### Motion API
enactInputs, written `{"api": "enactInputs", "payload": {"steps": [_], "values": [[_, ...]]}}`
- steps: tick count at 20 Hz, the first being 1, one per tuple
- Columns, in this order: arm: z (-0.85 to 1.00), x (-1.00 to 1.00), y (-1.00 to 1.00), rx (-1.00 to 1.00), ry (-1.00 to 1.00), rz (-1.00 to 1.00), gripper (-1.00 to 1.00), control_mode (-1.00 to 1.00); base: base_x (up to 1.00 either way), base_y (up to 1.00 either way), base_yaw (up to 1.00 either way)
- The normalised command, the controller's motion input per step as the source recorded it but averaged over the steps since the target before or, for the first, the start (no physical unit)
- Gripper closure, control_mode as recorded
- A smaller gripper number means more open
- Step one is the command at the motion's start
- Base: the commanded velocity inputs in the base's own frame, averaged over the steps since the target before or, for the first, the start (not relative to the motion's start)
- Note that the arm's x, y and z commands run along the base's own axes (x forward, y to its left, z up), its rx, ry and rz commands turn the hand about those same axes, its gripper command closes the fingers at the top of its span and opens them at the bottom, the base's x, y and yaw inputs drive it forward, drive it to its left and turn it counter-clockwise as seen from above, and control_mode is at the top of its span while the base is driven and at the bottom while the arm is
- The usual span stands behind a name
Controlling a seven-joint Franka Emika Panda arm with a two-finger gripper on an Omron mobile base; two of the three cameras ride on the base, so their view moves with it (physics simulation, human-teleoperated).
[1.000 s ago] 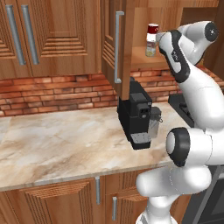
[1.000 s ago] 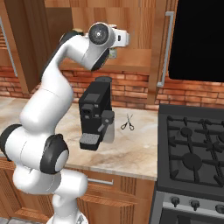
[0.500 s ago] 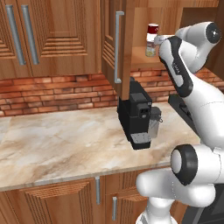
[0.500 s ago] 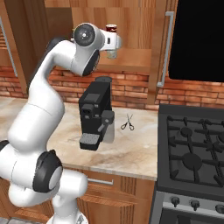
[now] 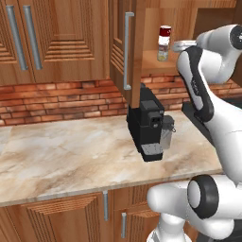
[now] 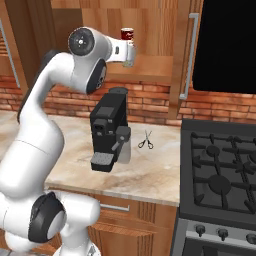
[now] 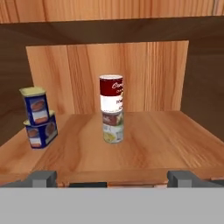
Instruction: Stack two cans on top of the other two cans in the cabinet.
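Note:
In the hand view the cabinet shelf (image 7: 166, 140) carries two stacks. At the centre a white can with a red top band (image 7: 111, 92) stands upright on a pale green can (image 7: 113, 127). At the left a blue can with a yellow top (image 7: 36, 105) sits on another blue can (image 7: 40, 131), slightly askew. My gripper (image 7: 113, 179) is open in front of the shelf edge, apart from both stacks, with nothing between its fingers. The left base view shows the red-topped can (image 5: 164, 35) on the pale green can (image 5: 162, 53), with my gripper (image 5: 182, 46) just right of them and the cabinet door (image 5: 120, 28) open.
A black coffee machine (image 5: 150, 125) stands on the marble counter (image 5: 56, 156) below the cabinet. Scissors (image 6: 145, 140) lie beside it, and a stove (image 6: 220, 175) is to the right. A closed wall cabinet with two bar handles (image 5: 47, 38) hangs at the left.
My hand has drawn back from the centre stack, so the red-topped can now shows above it in the right base view. The upper arm has swung away. The jaws stay open.

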Motion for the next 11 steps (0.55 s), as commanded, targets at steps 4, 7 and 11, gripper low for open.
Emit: {"api": "enactInputs", "payload": {"steps": [4, 7, 11], "values": [[0.0, -0.66, 0.0, 0.0, 0.0, -0.04, -1.0, -1.0, 0.0, 0.0, 0.0], [0.0, -0.61, 0.0, 0.0, 0.0, -0.02, -1.0, -1.0, 0.0, 0.0, 0.0], [0.0, -0.61, 0.0, 0.0, 0.0, -0.02, -1.0, -1.0, 0.0, 0.0, 0.0]]}}
